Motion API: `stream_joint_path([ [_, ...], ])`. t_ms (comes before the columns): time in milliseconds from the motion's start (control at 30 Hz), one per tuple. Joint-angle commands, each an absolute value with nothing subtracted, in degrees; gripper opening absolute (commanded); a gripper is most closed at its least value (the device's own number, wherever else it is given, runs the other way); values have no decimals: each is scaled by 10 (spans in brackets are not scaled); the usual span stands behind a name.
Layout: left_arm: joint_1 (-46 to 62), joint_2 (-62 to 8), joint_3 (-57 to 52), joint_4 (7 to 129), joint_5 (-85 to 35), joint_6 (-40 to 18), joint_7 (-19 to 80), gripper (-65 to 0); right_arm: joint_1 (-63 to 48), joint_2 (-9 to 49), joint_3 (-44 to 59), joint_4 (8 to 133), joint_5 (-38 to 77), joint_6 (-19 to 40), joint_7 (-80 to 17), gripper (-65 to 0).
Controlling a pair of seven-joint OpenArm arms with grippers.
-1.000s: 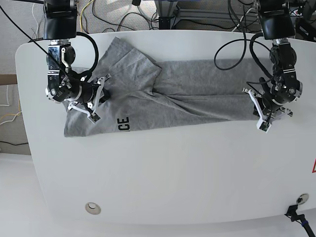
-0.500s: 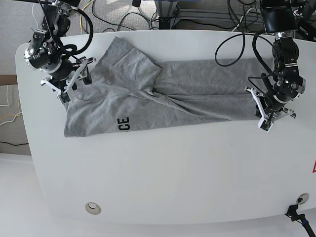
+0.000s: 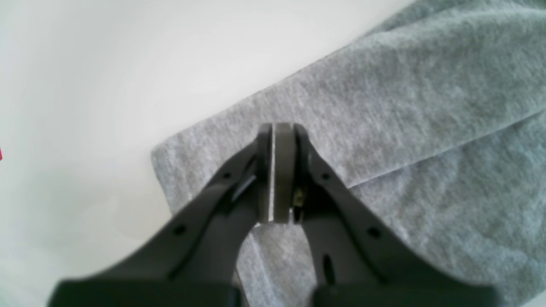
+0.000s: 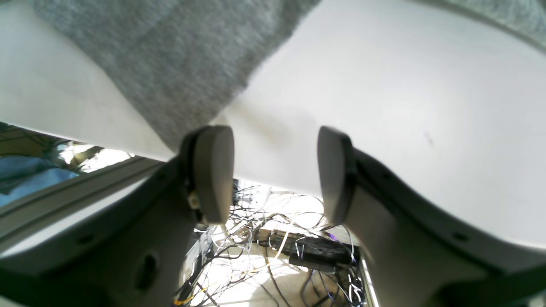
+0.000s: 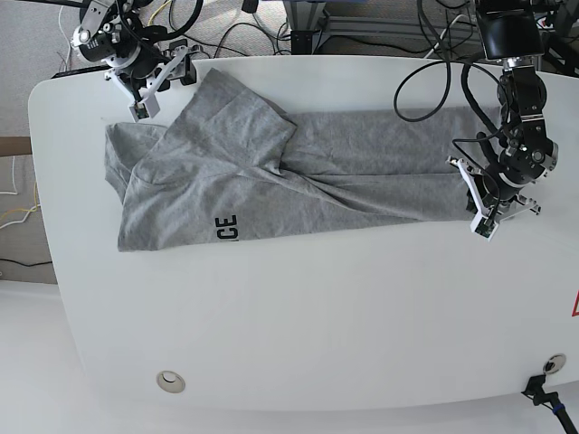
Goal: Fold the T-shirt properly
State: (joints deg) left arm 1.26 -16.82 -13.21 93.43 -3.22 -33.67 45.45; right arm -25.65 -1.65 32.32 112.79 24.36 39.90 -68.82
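The heather-grey T-shirt (image 5: 271, 181) lies wrinkled and partly folded across the back of the white table (image 5: 317, 316), with black lettering (image 5: 226, 228) near its front edge. My left gripper (image 5: 473, 202) is shut, its tips hanging well above the shirt's right end. In the left wrist view (image 3: 279, 130) the pads are pressed together over a flat cloth corner (image 3: 384, 106), and no cloth shows between them. My right gripper (image 5: 166, 83) is open and empty at the table's back left edge, beside the shirt's top corner. The right wrist view (image 4: 273, 170) shows grey cloth (image 4: 170, 64) just beyond the tips.
Cables (image 5: 271, 27) and equipment lie behind the table; more cables (image 4: 273, 247) show on the floor below the edge. A round grommet (image 5: 169, 381) sits at the front left. A red sticker (image 5: 574, 306) is at the right edge.
My right gripper has left the shirt's left part and moved up to the table's back left edge. A flap of cloth now lies spread out at the shirt's left. The left gripper has barely moved.
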Motion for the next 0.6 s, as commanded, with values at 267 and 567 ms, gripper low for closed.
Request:
stream_joint_path([
  [267,6,-178,-135,944,-36,-335,445,-650,-256,-41,265,1124,247,400,-680,-338],
  [567,14,-179,-138,945,-36,-335,445,-650,-252,-37,250,1091,247,400,-677,-344],
])
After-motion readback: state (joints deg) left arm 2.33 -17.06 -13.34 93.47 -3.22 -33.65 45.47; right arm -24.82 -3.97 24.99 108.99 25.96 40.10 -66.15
